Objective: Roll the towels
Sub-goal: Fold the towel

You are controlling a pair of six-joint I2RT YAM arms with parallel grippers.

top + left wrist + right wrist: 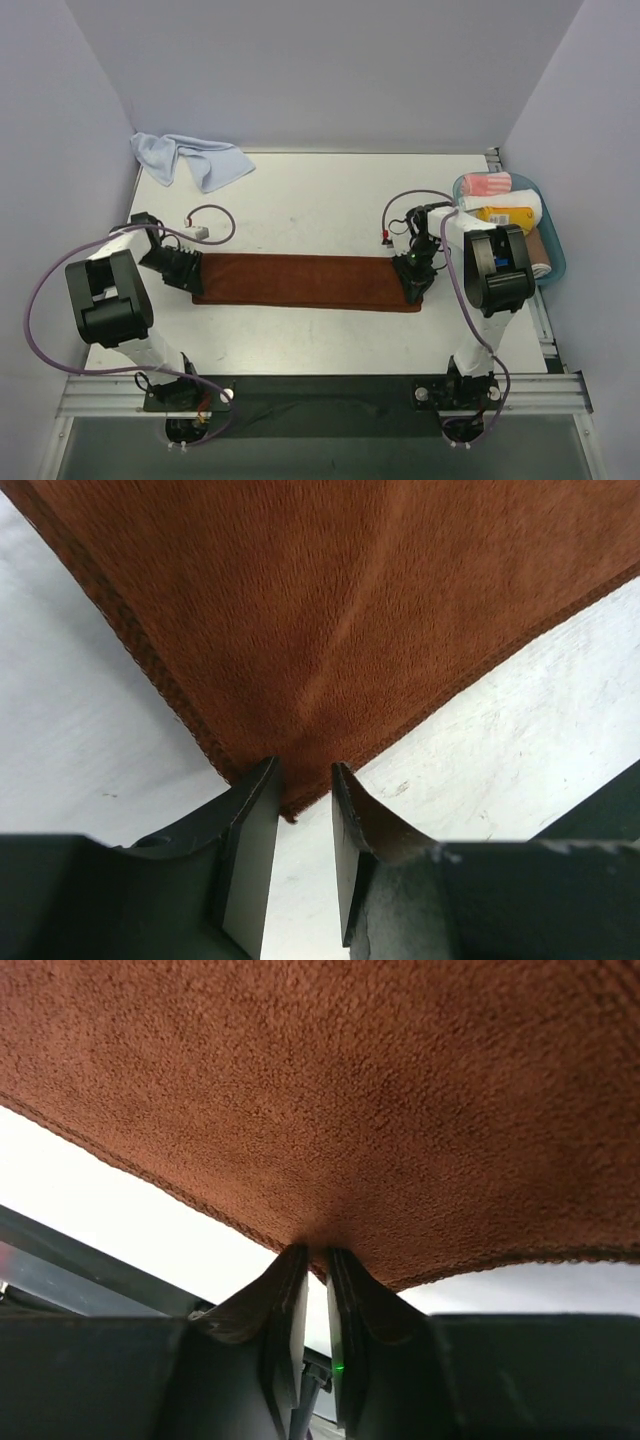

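Observation:
The rust-brown towel (300,280) lies flat as a long strip across the middle of the table. My left gripper (192,272) is at its left end. In the left wrist view the left gripper (305,770) stands open, with a corner of the brown towel (350,610) lying between the fingertips and bare table showing in the gap. My right gripper (415,290) is at the strip's right end. In the right wrist view the right gripper (316,1255) is slightly open at the hem of the brown towel (350,1090). The light-blue towel (190,158) lies crumpled at the far left corner.
A teal basket (556,262) at the right edge holds a pink-striped roll (487,184), a yellow cloth (505,213) and other rolled cloths. Walls close in the table on the left, back and right. A metal rail (320,390) runs along the near edge.

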